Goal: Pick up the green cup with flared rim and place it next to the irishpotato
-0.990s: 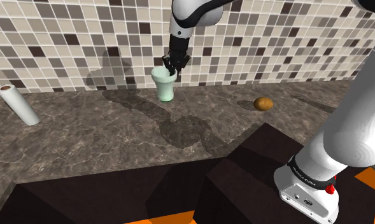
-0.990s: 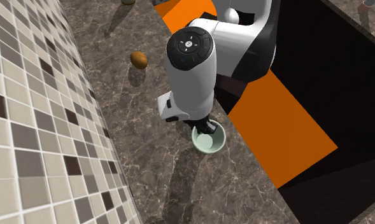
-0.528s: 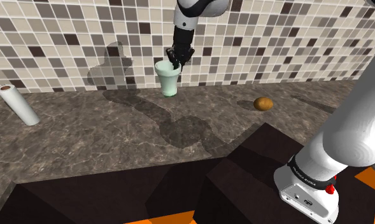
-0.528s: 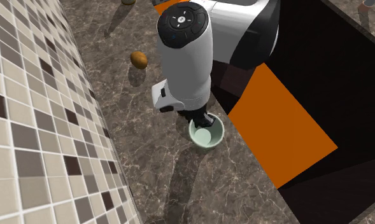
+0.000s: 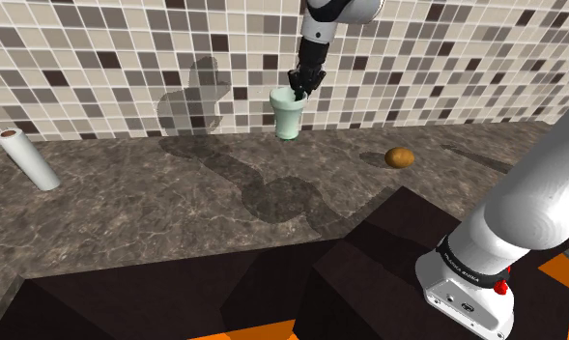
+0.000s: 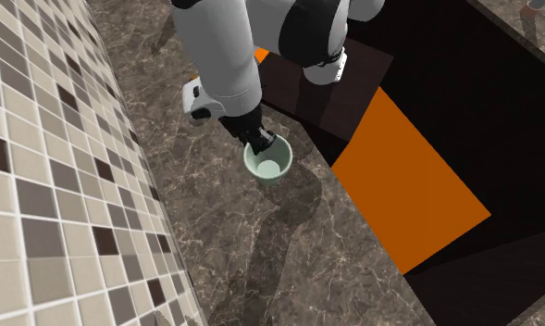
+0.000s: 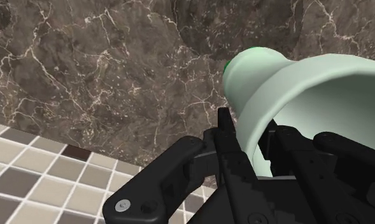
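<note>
I see the bench [image 5: 176, 193] first, a dark veined slab that runs along a wall [image 5: 99, 58] of small beige, grey and brown tiles. My arm [image 5: 533, 193] rises from the stand [image 5: 466, 290] at the shoulder view's lower right and reaches up and over the bench. In the second exterior view an orange panel [image 6: 418, 185] lies beside the bench.

A white roll [image 5: 28, 159] lies on the bench at the shoulder view's far left, well apart from everything else.

The cup [image 5: 289, 113] is pale green with a flared rim. It hangs upright, off the bench and well clear of the wall, and its shadow falls on the slab below. From the second exterior view I look down into its open mouth [image 6: 267, 163].

The gripper [image 5: 301, 85] comes down on the cup from above and is clamped on its rim. In the wrist view I see one black finger outside the cup [image 7: 288, 89] and the other inside it, with the wall pinched between them.

The potato [image 5: 400, 157], brown and small, sits on the bench toward the shoulder view's right, well apart from the cup.
</note>
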Action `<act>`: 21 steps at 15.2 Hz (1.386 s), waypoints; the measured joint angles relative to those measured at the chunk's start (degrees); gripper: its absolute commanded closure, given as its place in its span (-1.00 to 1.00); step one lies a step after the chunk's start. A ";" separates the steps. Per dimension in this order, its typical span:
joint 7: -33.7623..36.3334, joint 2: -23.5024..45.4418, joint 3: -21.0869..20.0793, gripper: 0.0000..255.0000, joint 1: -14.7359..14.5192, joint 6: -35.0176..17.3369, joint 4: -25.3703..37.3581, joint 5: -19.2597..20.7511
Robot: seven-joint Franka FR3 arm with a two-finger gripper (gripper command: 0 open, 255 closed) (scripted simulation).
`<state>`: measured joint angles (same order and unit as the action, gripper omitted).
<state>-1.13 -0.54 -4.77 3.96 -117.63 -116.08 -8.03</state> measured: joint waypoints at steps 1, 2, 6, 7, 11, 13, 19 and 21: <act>-1.15 -1.05 0.54 1.00 0.52 0.00 -1.20 -0.15; -2.84 -2.14 1.40 1.00 1.34 0.07 -2.43 -0.27; -8.17 -3.96 4.22 1.00 3.83 0.59 -4.39 -0.26; -9.45 -4.59 4.94 1.00 4.45 0.89 -4.90 -0.19; -15.07 -5.61 8.12 1.00 7.10 1.45 -6.06 0.12; -17.64 -6.17 9.61 1.00 8.32 2.09 -6.33 0.35; -26.11 -4.81 14.45 1.00 12.29 3.23 -4.91 0.90; -28.74 -3.91 15.97 1.00 13.53 4.46 -3.10 0.98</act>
<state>-29.87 -4.45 11.20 17.49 -113.17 -119.18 -7.05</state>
